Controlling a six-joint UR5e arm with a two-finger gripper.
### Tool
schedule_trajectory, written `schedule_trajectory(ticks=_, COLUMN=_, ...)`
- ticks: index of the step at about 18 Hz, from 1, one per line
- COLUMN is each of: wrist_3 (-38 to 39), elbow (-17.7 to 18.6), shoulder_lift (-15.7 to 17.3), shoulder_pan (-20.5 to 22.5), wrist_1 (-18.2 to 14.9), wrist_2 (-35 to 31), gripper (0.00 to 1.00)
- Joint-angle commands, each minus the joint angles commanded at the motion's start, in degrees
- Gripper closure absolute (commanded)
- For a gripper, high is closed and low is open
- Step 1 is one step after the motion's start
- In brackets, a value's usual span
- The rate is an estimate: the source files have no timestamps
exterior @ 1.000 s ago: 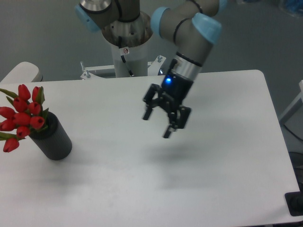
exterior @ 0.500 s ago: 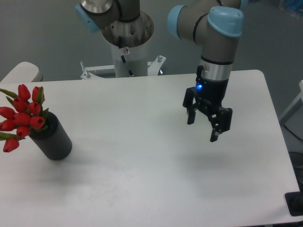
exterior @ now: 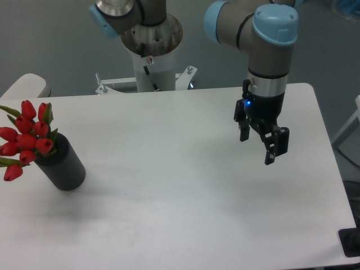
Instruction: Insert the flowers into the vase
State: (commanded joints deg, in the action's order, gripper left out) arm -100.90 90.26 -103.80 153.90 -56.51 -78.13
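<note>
The flowers [exterior: 25, 138], a bunch of red tulip buds with green leaves, stand in the top of the black ribbed vase [exterior: 64, 166] at the table's left edge, leaning left. Their stems are hidden inside the vase. My gripper [exterior: 257, 148] hangs open and empty above the right half of the table, far to the right of the vase, its fingers pointing down.
The arm's white base column [exterior: 151, 62] stands behind the table's back edge. The white table [exterior: 169, 214] ends near the right at x about 600. A dark object [exterior: 351, 242] sits at the lower right corner beyond the table.
My open, empty gripper has moved to the right across the table, away from the vase. The flowers and vase have not moved.
</note>
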Motion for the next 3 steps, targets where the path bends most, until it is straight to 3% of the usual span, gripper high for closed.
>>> schedule_trajectory(ticks=3, wrist_3=0.0, elbow=-0.18, shoulder_lift=0.0, shoulder_pan=0.09, wrist_1=-0.09, wrist_2=0.0, gripper=0.0)
